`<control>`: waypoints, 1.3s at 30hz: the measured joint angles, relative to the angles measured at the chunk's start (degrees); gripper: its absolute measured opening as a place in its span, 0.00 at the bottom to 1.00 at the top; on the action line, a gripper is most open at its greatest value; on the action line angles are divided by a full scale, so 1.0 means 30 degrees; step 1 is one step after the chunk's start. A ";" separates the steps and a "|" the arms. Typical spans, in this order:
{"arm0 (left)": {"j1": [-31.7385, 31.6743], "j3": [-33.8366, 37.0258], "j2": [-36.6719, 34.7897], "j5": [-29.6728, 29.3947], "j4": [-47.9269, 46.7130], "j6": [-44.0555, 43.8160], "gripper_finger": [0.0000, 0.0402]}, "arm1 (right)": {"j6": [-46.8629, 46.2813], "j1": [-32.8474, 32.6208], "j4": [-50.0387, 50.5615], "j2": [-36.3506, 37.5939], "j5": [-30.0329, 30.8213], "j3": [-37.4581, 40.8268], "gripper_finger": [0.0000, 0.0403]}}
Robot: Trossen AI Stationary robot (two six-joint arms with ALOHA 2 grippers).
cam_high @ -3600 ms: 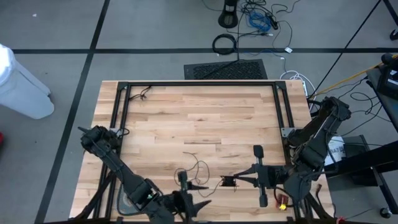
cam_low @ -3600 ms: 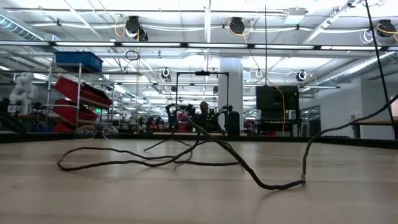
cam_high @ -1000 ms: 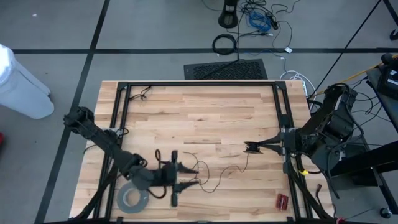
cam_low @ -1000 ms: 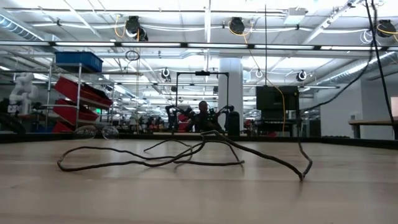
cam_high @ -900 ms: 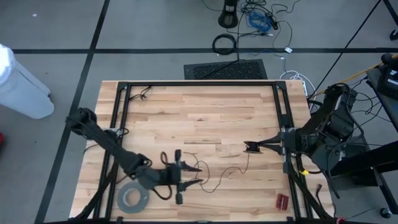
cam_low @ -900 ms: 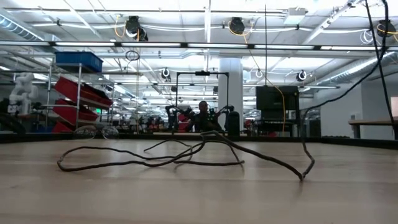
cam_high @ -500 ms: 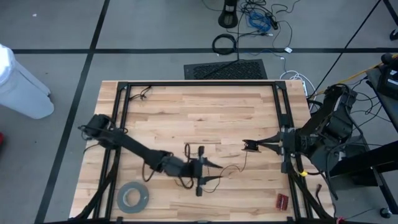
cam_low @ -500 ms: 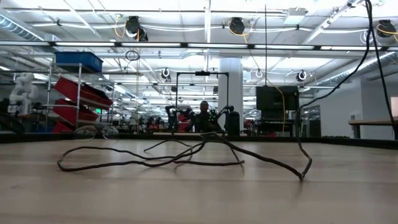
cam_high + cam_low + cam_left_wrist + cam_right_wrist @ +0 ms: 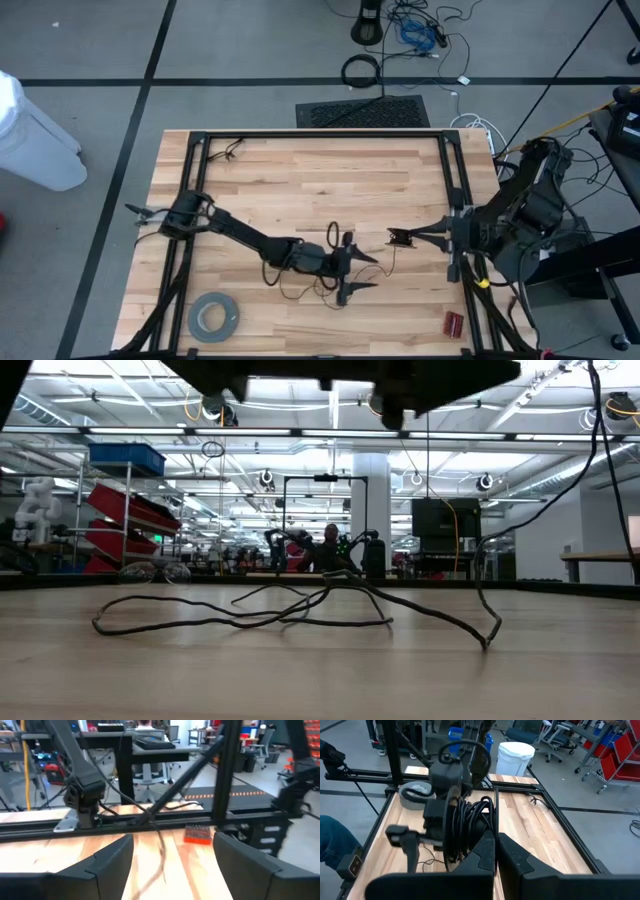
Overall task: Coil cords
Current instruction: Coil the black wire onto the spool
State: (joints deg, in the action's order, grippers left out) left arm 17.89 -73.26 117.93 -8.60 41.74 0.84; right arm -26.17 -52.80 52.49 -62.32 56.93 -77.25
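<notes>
The thin dark wire lies in loose loops on the wooden table, also seen in the low view. One strand rises from the table to my right gripper, which is shut on the rim of a spool of wound wire at the table's right side. My left gripper is open above the table, over the stretch of wire between the loops and my right gripper, touching nothing. Its dark underside shows at the top of the low view. I see the spool's round side discs. My right gripper holds the dark spool by its rim between its shut fingers. The fingers lie level and point toward the table's left. The fingers themselves hide the exact place of contact. The wire hangs slack below the gripper down to the table.
A grey tape roll lies near the front left corner. A small red object lies near the front right edge. A black frame runs along the table's far, left and right sides. A white bin stands beyond the table.
My left gripper has swung from beside the tape roll toward the table's right, passing over the wire loops, and now hangs close to my right gripper. The strand rising to my right gripper has changed its shape.
</notes>
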 joint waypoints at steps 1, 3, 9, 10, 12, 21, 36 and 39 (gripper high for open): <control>-0.0095 -0.0351 0.0326 -0.0078 0.0056 0.0021 0.70 | 0.0007 0.0000 -0.0014 -0.0038 0.0014 0.0000 0.00; -0.0261 -0.1015 0.1070 -0.0188 -0.0011 0.0146 0.71 | 0.0013 -0.0002 -0.0028 -0.0149 0.0002 0.0000 0.00; -0.0538 -0.2195 0.2284 -0.0214 -0.0039 -0.0582 0.71 | 0.0112 -0.0006 -0.0293 -0.0206 0.0009 0.0000 0.00; -0.0569 -0.2329 0.2403 -0.0206 -0.0031 -0.0682 0.71 | 0.0147 -0.0001 -0.0300 -0.0206 0.0016 0.0000 0.00; -0.0591 -0.2435 0.2534 -0.0175 -0.0066 -0.0823 0.70 | 0.0304 0.0000 -0.0306 -0.0206 0.0022 0.0000 0.00; -0.0590 -0.2561 0.2543 0.1165 0.0029 -0.2124 0.57 | 0.0670 0.0000 -0.0434 -0.0206 0.0572 0.0000 0.00; -0.0584 -0.2612 0.2543 0.1158 0.0100 -0.2178 0.43 | 0.1676 0.0509 -0.1013 -0.0206 0.0563 0.0000 0.00; -0.0584 -0.2612 0.2543 0.0920 0.0086 -0.2171 0.38 | 0.1676 0.0658 -0.1013 -0.0206 0.0538 0.0000 0.00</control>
State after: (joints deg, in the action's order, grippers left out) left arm 16.14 -81.10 125.56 -5.84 42.00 -5.67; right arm -21.15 -50.82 49.45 -62.94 58.54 -77.25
